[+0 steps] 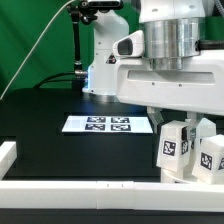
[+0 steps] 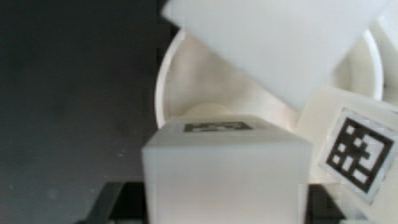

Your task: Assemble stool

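My gripper (image 1: 174, 128) is low at the exterior view's right, shut on a chunky white stool leg (image 1: 172, 148) that bears a black-and-white tag. In the wrist view that leg (image 2: 217, 170) fills the space between my gripper (image 2: 217, 206) jaws, with dark fingers (image 2: 125, 200) on either side of it. Behind it curves the white rim of the round seat disc (image 2: 173, 75). A second tagged leg (image 2: 356, 152) stands close beside the held one and also shows in the exterior view (image 1: 210, 152). A third white piece (image 2: 267, 45) slants over the seat.
The marker board (image 1: 108, 124) lies flat on the black table at mid-scene. White border rails run along the front edge (image 1: 80, 190) and the exterior view's left edge (image 1: 8, 155). The arm's base (image 1: 100, 60) stands at the back before a green backdrop.
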### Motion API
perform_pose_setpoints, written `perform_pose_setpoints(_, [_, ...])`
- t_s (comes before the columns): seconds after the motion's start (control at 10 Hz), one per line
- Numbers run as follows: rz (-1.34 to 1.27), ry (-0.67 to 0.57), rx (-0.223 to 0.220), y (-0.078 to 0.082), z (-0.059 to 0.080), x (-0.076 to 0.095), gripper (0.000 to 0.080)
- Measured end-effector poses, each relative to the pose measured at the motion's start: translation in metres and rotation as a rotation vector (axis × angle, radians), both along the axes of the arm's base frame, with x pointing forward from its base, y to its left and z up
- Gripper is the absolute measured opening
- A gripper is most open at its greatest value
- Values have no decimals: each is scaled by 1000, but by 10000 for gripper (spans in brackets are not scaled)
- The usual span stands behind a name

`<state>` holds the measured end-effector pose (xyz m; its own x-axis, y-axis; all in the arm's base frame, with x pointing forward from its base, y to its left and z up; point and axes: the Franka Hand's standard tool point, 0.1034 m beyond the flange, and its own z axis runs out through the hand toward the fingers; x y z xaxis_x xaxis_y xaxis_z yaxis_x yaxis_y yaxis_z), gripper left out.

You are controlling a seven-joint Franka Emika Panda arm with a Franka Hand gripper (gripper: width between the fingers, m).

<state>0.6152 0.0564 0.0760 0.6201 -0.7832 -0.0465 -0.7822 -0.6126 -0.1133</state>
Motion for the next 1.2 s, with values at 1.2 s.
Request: perform_pose_setpoints(1.2, [-1097,6,186,15,-2,4,338])
